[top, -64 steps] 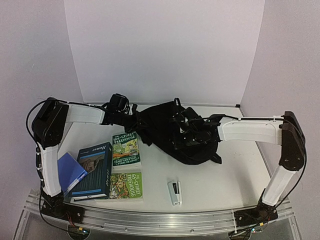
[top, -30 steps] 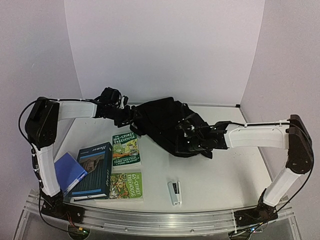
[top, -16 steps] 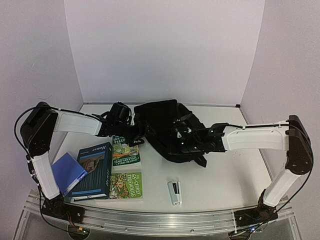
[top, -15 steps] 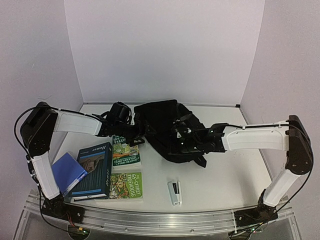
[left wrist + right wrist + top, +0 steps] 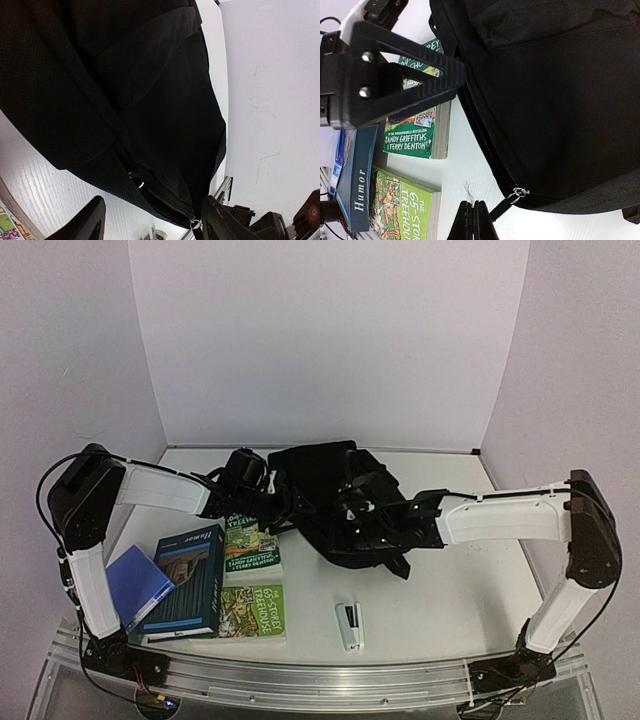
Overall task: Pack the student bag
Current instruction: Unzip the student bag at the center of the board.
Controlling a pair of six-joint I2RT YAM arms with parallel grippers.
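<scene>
You are gathering the student bag (image 5: pixel 325 480) in. Two seconds back it was sprawling toward the right. Now it is sitting bunched and taller at the back middle of the surface (image 5: pixel 460 590), just beyond the upper green paperback (image 5: pixel 250 542).

Your right hand (image 5: pixel 473 216) is working leftward along the bag's near edge, its fingers pressing together on the zipper pull (image 5: pixel 506 201). I am reading this as the zip being worked rather than any packing. No open mouth is showing in either wrist view. The upper green paperback, the lower green paperback (image 5: pixel 252 610), the blue Humor book (image 5: pixel 185 580), the small blue wallet (image 5: pixel 140 585) and the stapler (image 5: pixel 349 625) are all lying outside the bag, so the task is looking barely begun.

Your left hand (image 5: pixel 152 215) is hanging nearer to you than before, over the far end of the upper green paperback. Its fingers are easing together in front of the bag's zippered hem and not closing on anything I can see. Its forearm is reaching in low from the left. Your right arm is stretching long and nearly level from the right, its wrist dipping to the bag's near edge.
</scene>
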